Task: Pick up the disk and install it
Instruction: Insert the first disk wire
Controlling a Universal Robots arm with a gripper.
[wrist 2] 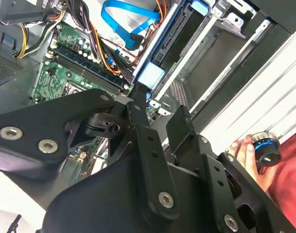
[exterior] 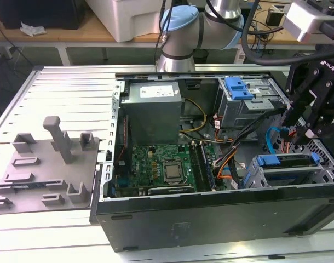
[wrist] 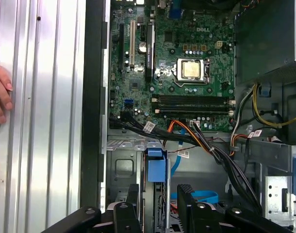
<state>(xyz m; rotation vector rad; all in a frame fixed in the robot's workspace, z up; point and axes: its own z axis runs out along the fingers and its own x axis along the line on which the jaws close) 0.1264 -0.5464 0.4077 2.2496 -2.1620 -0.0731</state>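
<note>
Slatted bench (exterior: 63, 82), disk (wrist: 156, 167) clear of parted jaws

Robotics lab: workbench (exterior: 74, 32), opened computer case (exterior: 211, 219)

The black end effector (wrist: 158, 190) is hiding part of the blue-bracketed silver disk (wrist: 156, 167); an edge is cropping a hand (wrist: 0, 99).

An open computer case (exterior: 211, 219) holds a green motherboard (exterior: 150, 161) and grey power supply (exterior: 153, 112), a grey fixture (exterior: 46, 164) near it.
</note>
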